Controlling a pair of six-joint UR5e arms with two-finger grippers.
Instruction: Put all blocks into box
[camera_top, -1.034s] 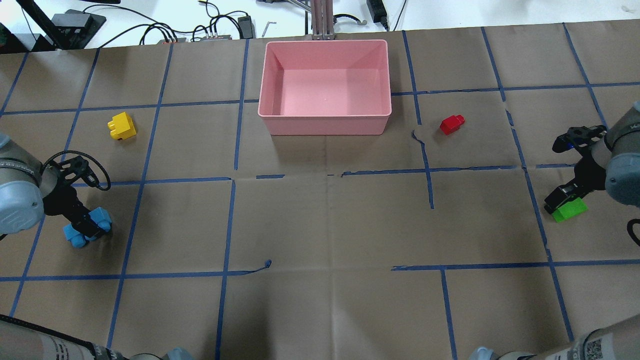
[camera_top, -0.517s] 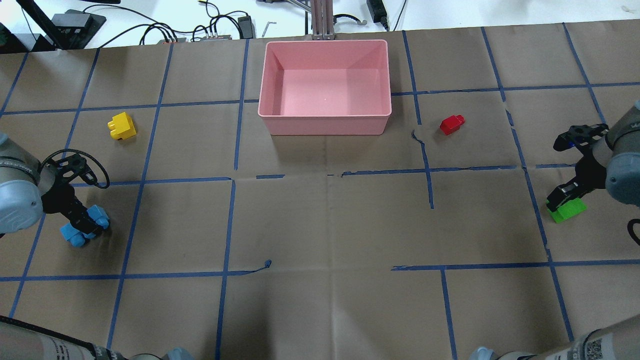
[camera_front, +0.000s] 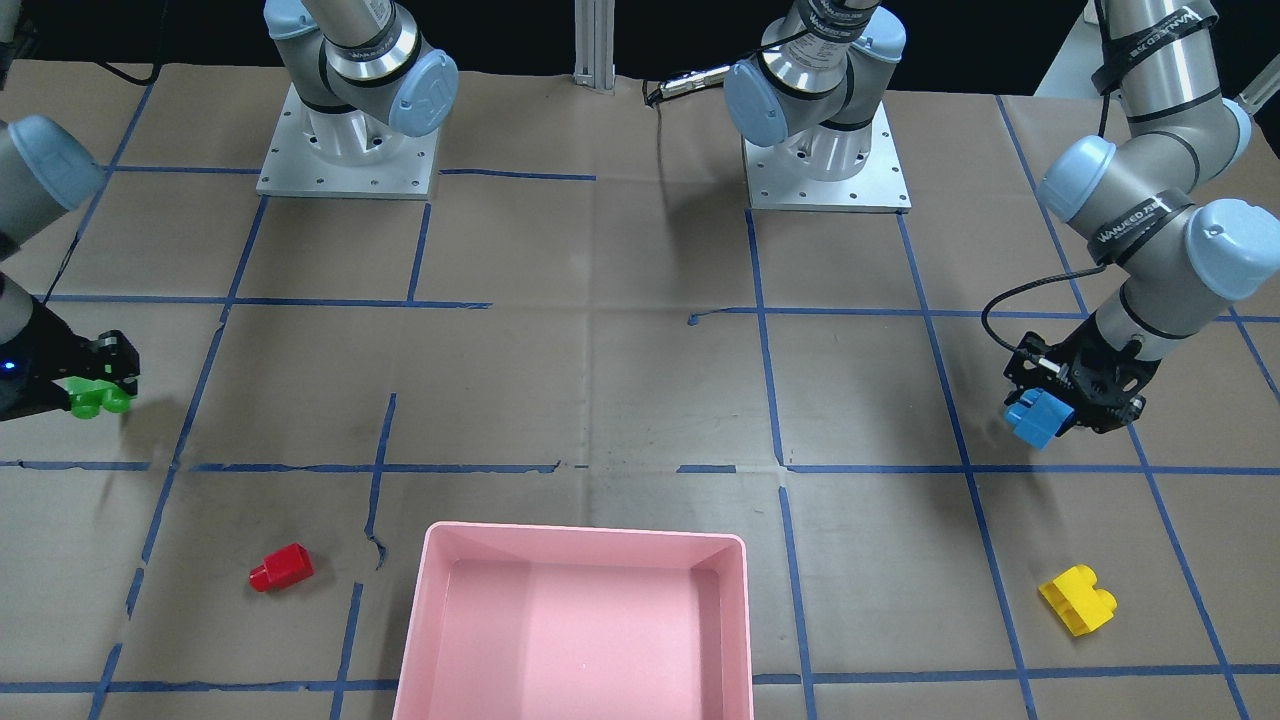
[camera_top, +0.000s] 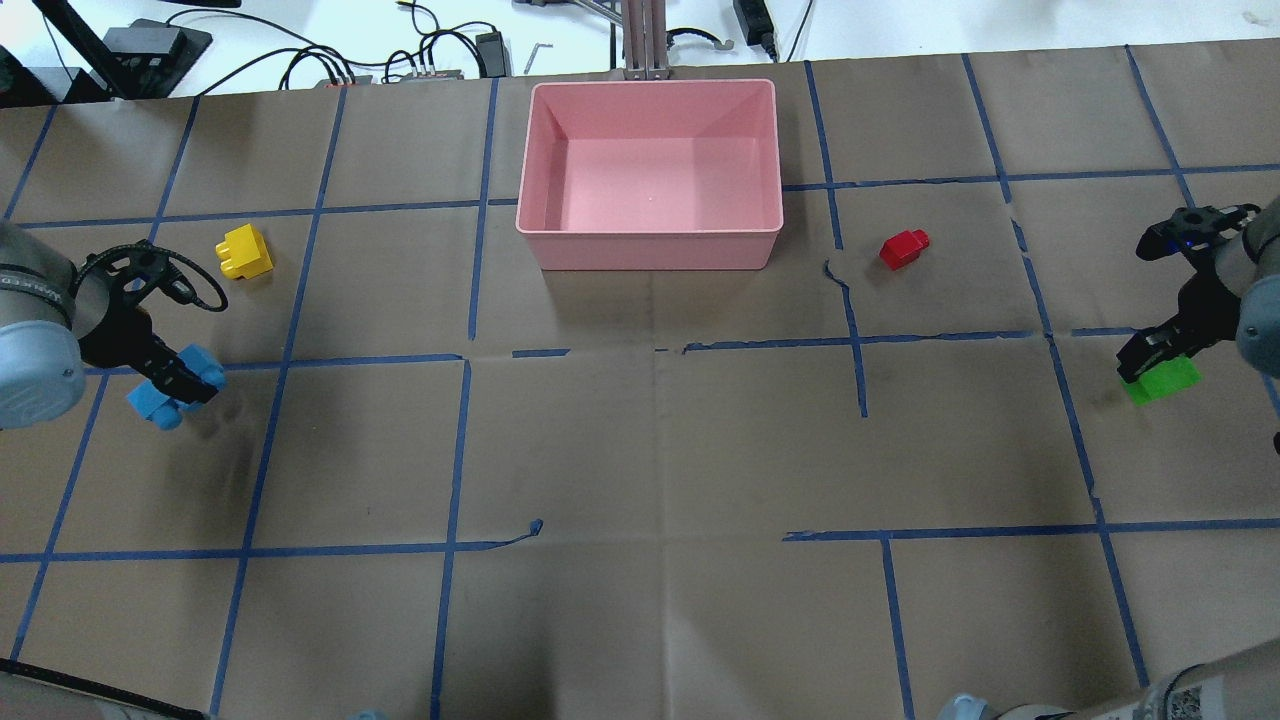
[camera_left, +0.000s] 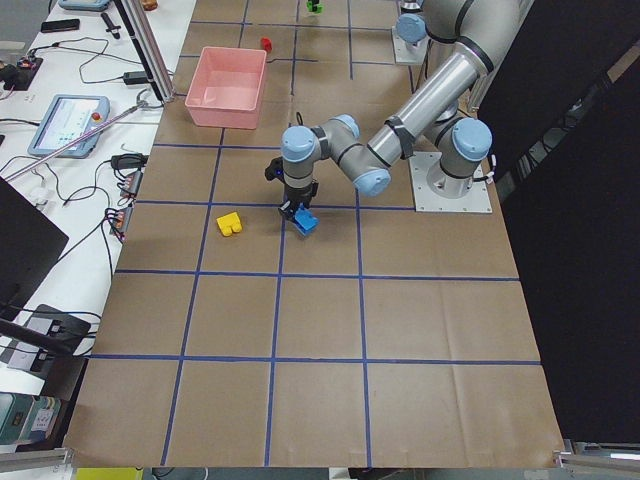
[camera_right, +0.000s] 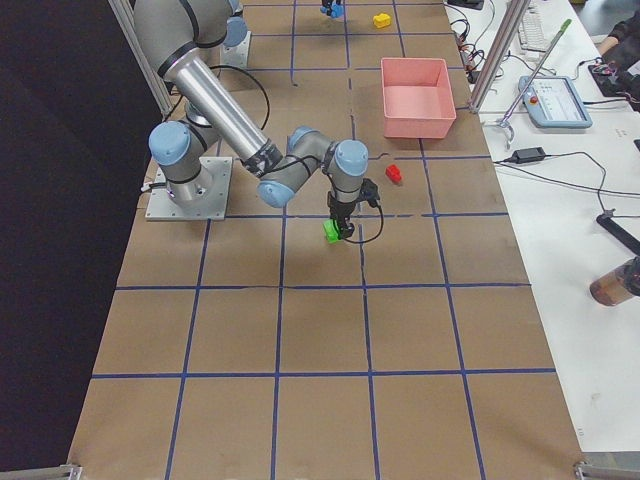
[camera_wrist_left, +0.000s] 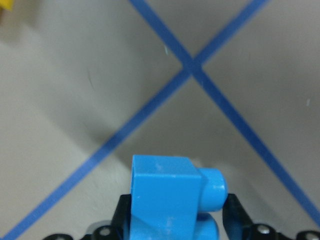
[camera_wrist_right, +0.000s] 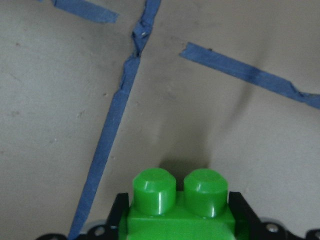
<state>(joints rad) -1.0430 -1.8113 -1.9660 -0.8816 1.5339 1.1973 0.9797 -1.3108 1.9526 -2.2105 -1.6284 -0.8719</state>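
Note:
My left gripper (camera_top: 178, 385) is shut on the blue brick (camera_top: 158, 400) and holds it above the table at the far left; it also shows in the front view (camera_front: 1036, 418) and the left wrist view (camera_wrist_left: 170, 197). My right gripper (camera_top: 1152, 358) is shut on the green brick (camera_top: 1163, 380) and holds it above the table at the far right; the brick also shows in the front view (camera_front: 92, 398) and the right wrist view (camera_wrist_right: 180, 210). The yellow brick (camera_top: 244, 251) lies on the table left of the pink box (camera_top: 648, 255). The red brick (camera_top: 903, 248) lies right of the box. The box is empty.
Brown paper with blue tape lines covers the table (camera_top: 650, 450). Cables and a metal post (camera_top: 645, 40) sit behind the box at the far edge. The arm bases (camera_front: 345, 150) stand on the robot's side.
Both grippers have risen with their bricks and moved toward the far side of the table. The yellow and red bricks and the box have not moved.

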